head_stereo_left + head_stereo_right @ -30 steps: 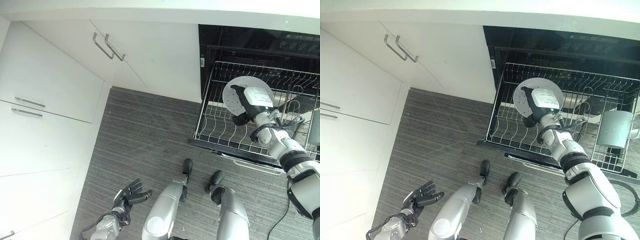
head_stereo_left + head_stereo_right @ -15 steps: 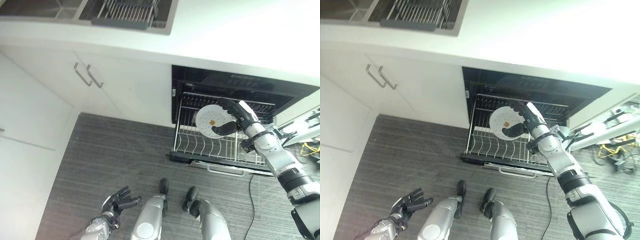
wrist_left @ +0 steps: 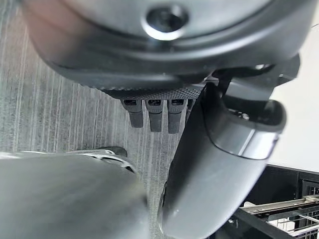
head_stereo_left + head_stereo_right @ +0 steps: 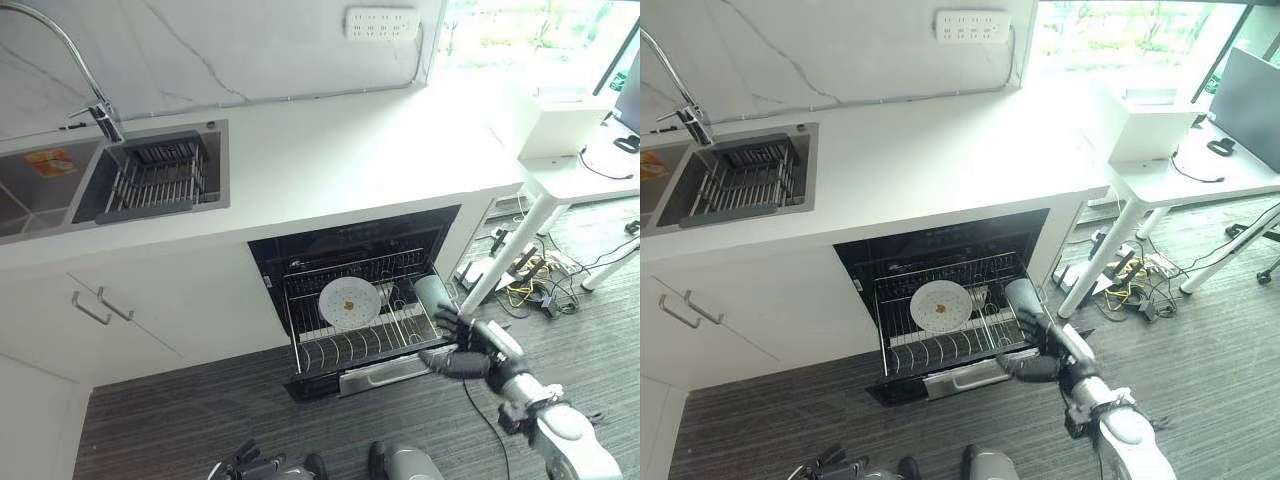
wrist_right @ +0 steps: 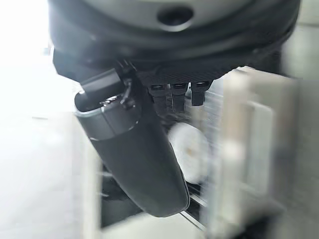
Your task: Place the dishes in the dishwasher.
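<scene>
While my head camera looks down on the kitchen, I read it from the left: a tap (image 4: 60,65) arches over a sink (image 4: 45,195) with a dark wire drainer (image 4: 160,178) sitting in its right-hand basin. Below the white counter (image 4: 350,165) are cabinet doors with two handles (image 4: 100,305). Low in the view, near the bottom edge, my left hand (image 4: 250,463) hangs over the grey floor (image 4: 170,430), fingers loosely spread and holding nothing; its wrist view shows the fingers straight. Further right the dishwasher (image 4: 350,240) is open with its rack (image 4: 340,345) pulled out. The white plate (image 4: 349,302) lies flat on the rack's tines, and a grey cup (image 4: 431,294) sits at the rack's right end. My right hand (image 4: 463,345) is just beside the rack's right front corner, apart from the plate, fingers relaxed and empty. To the far right a white table (image 4: 560,170) stands over tangled cables (image 4: 520,285).
</scene>
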You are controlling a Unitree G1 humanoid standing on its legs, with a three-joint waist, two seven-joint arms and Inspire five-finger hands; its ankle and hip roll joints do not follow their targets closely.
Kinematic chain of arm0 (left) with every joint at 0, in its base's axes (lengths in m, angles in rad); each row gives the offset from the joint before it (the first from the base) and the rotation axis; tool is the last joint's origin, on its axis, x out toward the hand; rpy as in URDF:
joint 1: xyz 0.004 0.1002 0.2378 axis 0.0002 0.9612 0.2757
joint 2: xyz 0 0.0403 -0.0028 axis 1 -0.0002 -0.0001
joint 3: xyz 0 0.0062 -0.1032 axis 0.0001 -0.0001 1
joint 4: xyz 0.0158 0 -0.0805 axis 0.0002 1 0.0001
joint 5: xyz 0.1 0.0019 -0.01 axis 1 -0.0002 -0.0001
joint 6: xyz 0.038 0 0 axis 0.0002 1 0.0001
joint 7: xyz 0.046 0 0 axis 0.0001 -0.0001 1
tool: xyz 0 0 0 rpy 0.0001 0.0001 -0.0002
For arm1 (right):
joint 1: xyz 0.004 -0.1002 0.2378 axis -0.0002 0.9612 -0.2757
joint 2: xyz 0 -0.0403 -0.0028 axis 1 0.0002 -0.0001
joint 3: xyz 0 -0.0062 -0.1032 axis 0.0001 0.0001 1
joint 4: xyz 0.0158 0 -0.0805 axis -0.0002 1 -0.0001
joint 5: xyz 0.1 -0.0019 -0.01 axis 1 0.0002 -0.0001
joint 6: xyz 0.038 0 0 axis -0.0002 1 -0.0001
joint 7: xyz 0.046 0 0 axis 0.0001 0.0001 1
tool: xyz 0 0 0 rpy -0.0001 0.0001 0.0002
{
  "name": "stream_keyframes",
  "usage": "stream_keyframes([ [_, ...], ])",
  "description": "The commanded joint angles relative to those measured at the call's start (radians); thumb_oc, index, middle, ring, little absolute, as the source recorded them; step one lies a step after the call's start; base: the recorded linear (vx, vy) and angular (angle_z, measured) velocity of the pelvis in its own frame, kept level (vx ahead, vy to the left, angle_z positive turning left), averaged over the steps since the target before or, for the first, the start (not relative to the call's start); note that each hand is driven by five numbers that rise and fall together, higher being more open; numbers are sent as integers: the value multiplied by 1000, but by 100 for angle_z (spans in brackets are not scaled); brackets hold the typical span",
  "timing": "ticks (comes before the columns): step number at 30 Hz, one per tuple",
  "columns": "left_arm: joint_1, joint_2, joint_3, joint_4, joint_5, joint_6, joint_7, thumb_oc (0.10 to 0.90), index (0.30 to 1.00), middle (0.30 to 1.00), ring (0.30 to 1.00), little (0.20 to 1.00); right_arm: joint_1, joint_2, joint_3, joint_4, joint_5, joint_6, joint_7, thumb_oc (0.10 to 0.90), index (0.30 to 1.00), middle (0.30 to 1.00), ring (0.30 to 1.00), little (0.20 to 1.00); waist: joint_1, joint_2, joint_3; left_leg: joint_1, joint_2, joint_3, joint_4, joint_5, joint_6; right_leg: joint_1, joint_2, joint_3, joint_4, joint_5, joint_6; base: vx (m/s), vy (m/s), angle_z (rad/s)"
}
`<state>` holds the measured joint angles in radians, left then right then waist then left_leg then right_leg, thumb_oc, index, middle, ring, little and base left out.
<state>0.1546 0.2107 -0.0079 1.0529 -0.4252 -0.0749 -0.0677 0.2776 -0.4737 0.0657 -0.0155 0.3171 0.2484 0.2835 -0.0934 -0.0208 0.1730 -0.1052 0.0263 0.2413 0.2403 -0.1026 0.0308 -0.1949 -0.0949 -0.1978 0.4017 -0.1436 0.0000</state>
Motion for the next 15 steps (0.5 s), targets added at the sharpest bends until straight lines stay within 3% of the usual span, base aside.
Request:
stream_keyframes([
  [1,7,63,-12,-46,8,-48,10,800,900,900,900,900,-162,-17,-24,-52,0,-21,83,800,900,900,900,900,27,-13,31,14,67,-6,60,-160,-58,69,-29,42,-102,-32,132,14,-20,-4],
  [7,3,99,-9,-35,-3,-30,-3,800,900,900,900,900,-122,-73,23,26,-102,134,227,800,900,900,900,900,24,-15,23,17,65,-4,60,-154,-63,77,-25,35,-102,-37,128,10,-15,1],
  [8,2,107,-11,-35,-1,-17,-7,800,900,900,900,900,-115,-74,46,77,-121,149,212,800,900,900,900,900,28,-16,22,18,63,-9,60,-150,-65,80,-25,30,-102,-35,128,36,-50,1],
  [15,-4,96,-37,-28,11,2,2,800,900,900,900,900,-165,-7,103,245,-164,169,132,800,900,900,900,900,57,-11,16,18,56,-34,60,-144,-66,96,-28,7,-102,-41,123,28,-16,3],
])
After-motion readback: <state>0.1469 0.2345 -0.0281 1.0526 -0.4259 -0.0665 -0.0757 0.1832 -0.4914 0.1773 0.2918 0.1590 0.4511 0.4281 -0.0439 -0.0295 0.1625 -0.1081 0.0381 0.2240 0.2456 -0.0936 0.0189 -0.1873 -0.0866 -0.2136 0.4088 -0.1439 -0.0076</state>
